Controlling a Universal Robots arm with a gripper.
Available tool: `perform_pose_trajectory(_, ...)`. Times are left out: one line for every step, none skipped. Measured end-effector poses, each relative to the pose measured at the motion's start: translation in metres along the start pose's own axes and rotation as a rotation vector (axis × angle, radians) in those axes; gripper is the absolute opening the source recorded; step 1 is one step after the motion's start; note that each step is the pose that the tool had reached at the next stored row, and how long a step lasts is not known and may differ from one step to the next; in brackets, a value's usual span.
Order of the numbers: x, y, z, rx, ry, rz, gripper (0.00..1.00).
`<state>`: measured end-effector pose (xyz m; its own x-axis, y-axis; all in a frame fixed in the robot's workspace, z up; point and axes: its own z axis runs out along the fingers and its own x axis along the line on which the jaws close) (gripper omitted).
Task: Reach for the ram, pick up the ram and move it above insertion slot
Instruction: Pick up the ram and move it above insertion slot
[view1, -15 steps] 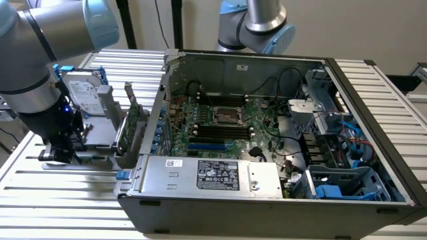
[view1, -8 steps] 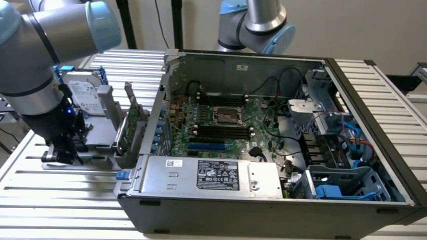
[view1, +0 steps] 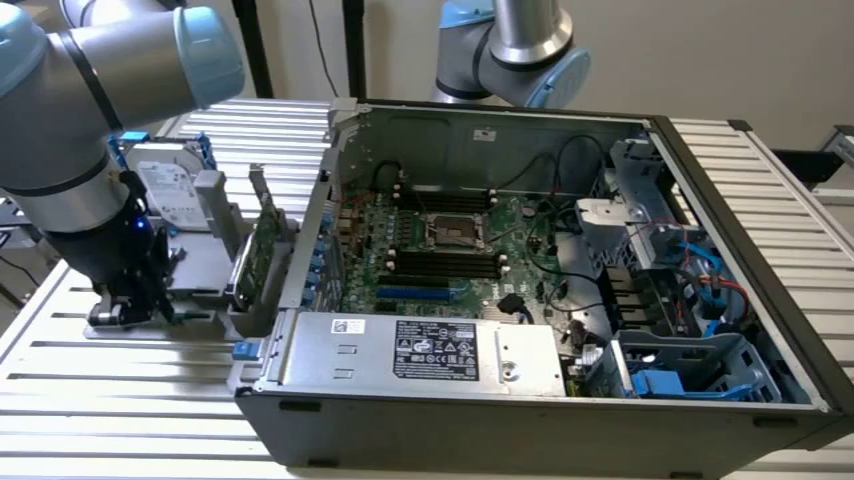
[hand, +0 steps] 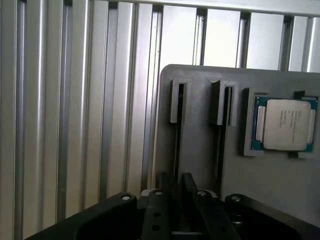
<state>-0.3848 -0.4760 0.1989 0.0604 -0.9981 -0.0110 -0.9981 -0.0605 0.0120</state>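
**Gripper.** The gripper (hand: 177, 189) is black and matt, with small bright screw heads on its housing. It sits low over a flat grey fixture plate (hand: 200, 150). It is set narrow; whether it is clamped on anything cannot be told.

**Ram.** Two long, narrow grooves are cut into the plate, each ending in a raised U-shaped guide. A thin dark strip (hand: 178, 140) runs along one groove and passes straight under the gripper. Whether this strip is the ram seen edge-on, or only the shadowed groove, cannot be told.

**Fixture.** The plate is smooth, with rounded corners. Beyond the second groove, a square processor (hand: 284, 125) with a dull silver lid and a green border lies flat in a framed pocket.

**Support.** The plate rests on a table (hand: 75, 100) of ribbed aluminium slats.

**Exterior view.**
- The grey, blue-capped arm (view1: 80, 120) reaches down to the fixture at the exterior view's left.
- A silver hard drive (view1: 171, 195) stands upright just behind the arm's wrist.
- A green expansion card (view1: 263, 235) stands upright between the fixture and the case.
- The open metal computer case (view1: 507, 430) lies on its side, showing the green motherboard (view1: 441, 250) with its dark slots.
- A labelled grey power supply (view1: 420, 350) sits at the near edge of the case.
- A second arm (view1: 527, 50) stands behind the case.
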Motion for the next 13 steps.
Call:
perform_pose_trajectory(0.0000,0.0000,0.0000,-0.0007,0.0001,0.000,0.22)
perform_pose_trajectory(0.0000,0.0000,0.0000,-0.0014,-0.0001,0.000,0.15)
perform_pose_trajectory(0.0000,0.0000,0.0000,-0.0019,-0.0001,0.000,0.15)
perform_pose_trajectory(0.0000,-0.0001,0.0000,-0.0023,-0.0001,0.000,0.15)
perform_pose_trajectory(0.0000,-0.0001,0.0001,-0.0025,-0.0002,0.000,0.15)
perform_pose_trajectory(0.0000,-0.0002,0.0001,-0.0030,-0.0002,0.000,0.15)
perform_pose_trajectory(0.0001,-0.0003,0.0001,-0.0034,-0.0002,0.000,0.13)
perform_pose_trajectory(0.0000,-0.0004,0.0001,-0.0040,-0.0003,0.000,0.13)
perform_pose_trajectory(0.0001,-0.0005,0.0000,-0.0050,-0.0004,0.000,0.13)
perform_pose_trajectory(0.0001,-0.0005,-0.0001,-0.0061,-0.0004,0.000,0.13)
perform_pose_trajectory(0.0001,-0.0006,-0.0004,-0.0077,-0.0005,0.000,0.13)
perform_pose_trajectory(0.0001,-0.0007,-0.0009,-0.0096,-0.0006,0.000,0.13)
perform_pose_trajectory(0.0001,-0.0007,-0.0015,-0.0110,-0.0007,0.000,0.13)
